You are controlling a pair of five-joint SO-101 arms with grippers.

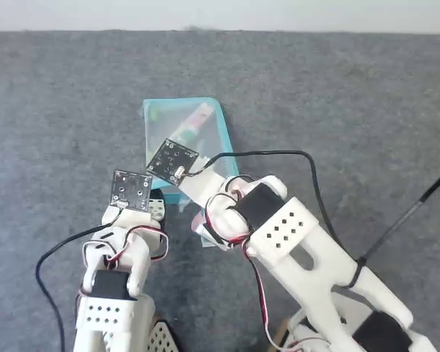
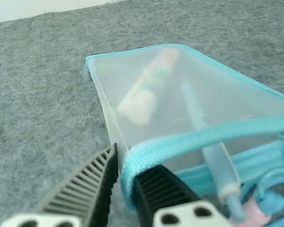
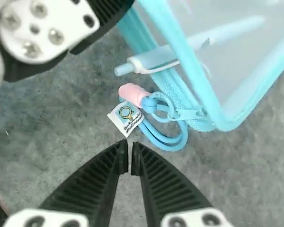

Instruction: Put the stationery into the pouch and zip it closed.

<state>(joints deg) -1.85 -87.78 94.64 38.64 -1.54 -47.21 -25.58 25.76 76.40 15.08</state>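
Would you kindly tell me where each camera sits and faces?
High view: fixed above, looking down on the table, pouch, left arm and right arm.
Left wrist view: on the left arm, looking along the left end effector, shut on the pouch's zip edge.
Right wrist view: on the right arm, looking down past the shut right end effector at the zip pull cord.
Shared: all three show the pouch.

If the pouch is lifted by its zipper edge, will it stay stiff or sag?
Probably it sags: the zipper edge of the pouch bends where the left tool pinches it. It looks light, its thin translucent wall showing few contents, such as a pen. The cord loop on the zipper pull would likely flop.
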